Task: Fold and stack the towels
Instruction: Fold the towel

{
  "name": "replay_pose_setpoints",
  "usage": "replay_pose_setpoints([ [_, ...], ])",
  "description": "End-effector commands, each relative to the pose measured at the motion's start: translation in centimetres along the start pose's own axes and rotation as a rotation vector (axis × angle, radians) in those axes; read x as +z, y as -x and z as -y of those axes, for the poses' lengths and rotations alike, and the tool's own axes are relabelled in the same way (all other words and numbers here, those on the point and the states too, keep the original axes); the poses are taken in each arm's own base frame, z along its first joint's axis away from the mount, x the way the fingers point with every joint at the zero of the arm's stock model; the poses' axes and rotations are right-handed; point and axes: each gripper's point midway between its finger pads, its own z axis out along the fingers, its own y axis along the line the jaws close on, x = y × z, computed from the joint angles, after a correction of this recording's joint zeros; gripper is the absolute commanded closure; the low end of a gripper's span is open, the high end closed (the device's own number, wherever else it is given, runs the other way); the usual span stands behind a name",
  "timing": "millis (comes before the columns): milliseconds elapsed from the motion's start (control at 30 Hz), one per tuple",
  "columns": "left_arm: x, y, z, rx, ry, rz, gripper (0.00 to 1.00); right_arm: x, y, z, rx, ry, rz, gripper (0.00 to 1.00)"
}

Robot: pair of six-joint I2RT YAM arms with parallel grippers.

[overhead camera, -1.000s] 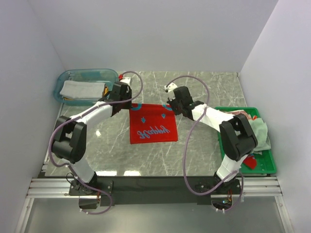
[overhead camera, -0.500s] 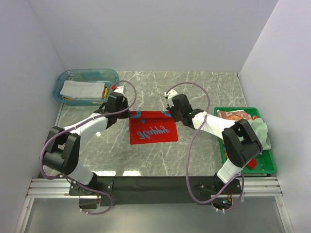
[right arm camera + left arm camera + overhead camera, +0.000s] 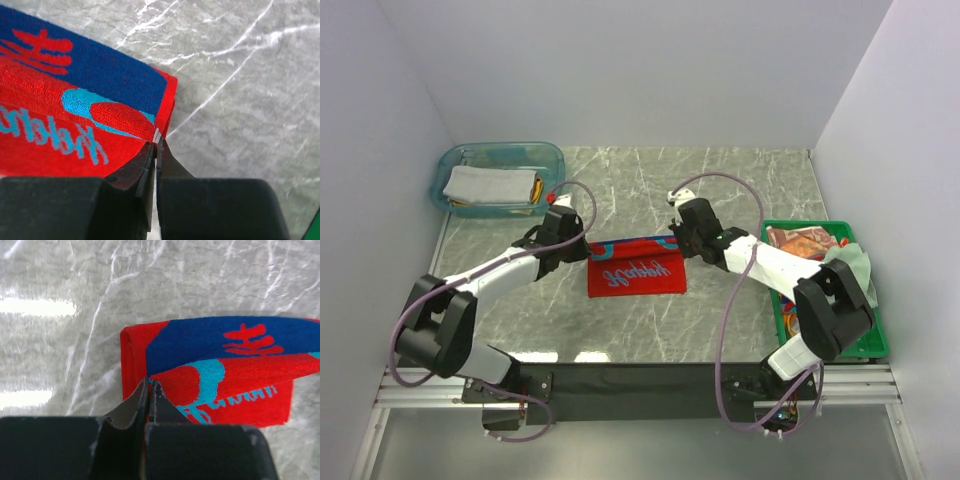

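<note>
The soft red towel with blue patterns [image 3: 635, 272] is lying half-folded on the grey marble desk [image 3: 750, 185]. Left fingers [image 3: 131, 407] and right fingers [image 3: 137, 170] are pinching its turned-over corners, closed tight. Light and limp, it is likely needing both corners held level.

Looped terry cloth, matt and nubby: red towel [image 3: 225, 375], frame centre. Stone-veined, smooth, glossy with glare patches: table [image 3: 740, 180]. Clear teal plastic, shiny: tub [image 3: 450, 160], upper left. Soft matt cloth: grey towel [image 3: 485, 183] inside. Smooth green plastic: crate [image 3: 875, 335], right edge.
</note>
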Motion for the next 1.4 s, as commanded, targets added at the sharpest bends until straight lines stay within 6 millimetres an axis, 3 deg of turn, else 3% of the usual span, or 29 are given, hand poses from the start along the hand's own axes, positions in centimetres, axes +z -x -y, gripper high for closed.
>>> replay_pose_setpoints([
  [0,-1.5,0.0,-2.1,-0.044,0.093,0.020,0.99,-2.2,-0.6,2.5,0.074,-0.117,-0.021,1.00],
  [200,-2.5,-1.7,-2.5,-0.052,0.095,-0.020,0.99,-2.7,-2.6,0.6,0.147,-0.026,-0.082,1.00],
  [433,-2.0,-4.2,-3.2,-0.057,0.118,-0.089,0.99,-2.6,-6.0,-1.5,0.211,0.056,-0.204,1.00],
  [733,-2.0,-7.3,-4.7,-0.099,0.170,-0.148,0.99,-1.9,-9.4,-3.2,0.289,0.106,-0.336,1.00],
  [867,-1.5,-8.4,-5.6,-0.104,0.204,-0.172,0.99,-0.9,-10.8,-2.9,0.323,0.073,-0.407,1.00],
  [1067,-0.9,-7.7,-5.9,-0.100,0.250,-0.159,0.99,0.2,-10.2,-1.8,0.383,0.063,-0.406,1.00],
  [1367,1.4,-2.8,-4.6,-0.041,0.294,-0.111,0.99,1.5,-6.1,-0.8,0.391,0.033,-0.318,1.00],
])
